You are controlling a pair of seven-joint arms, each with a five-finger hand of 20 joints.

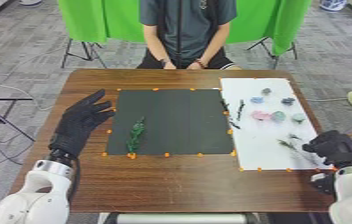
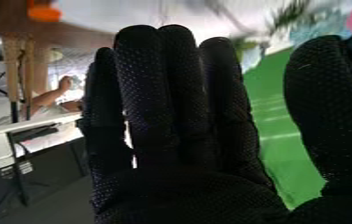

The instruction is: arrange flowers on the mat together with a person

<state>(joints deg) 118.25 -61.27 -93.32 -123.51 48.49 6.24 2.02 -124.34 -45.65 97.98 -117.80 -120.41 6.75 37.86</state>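
- The clock is laid on the table, with twelve at the far edge. At nine o'clock of the dark mat is the left hand (image 1: 82,120), open with its fingers long, and it holds nothing that I can see.
- On the dark mat (image 1: 177,110), toward eight o'clock, lies one green sprig (image 1: 137,135). This piece seems placed, so I judge the work is at its beginning.
- At three o'clock of that mat is the white sheet (image 1: 252,150). Near its nine o'clock side is a dark stem (image 1: 241,109); toward twelve is a blue flower (image 1: 257,100), and nearer the middle a pink flower (image 1: 260,115) and a pale green flower (image 1: 277,116). Toward five are thin sprigs (image 1: 287,145). These probably are left to arrange.
- At four o'clock of the sheet is the right hand (image 1: 337,147), partly open, its thumb apart, with nothing held.
- Orange tabs go around the mat on the brown wooden table (image 1: 181,187).
- In the room, a green cloth (image 1: 266,22) hangs at twelve, over grey carpet (image 1: 17,60).
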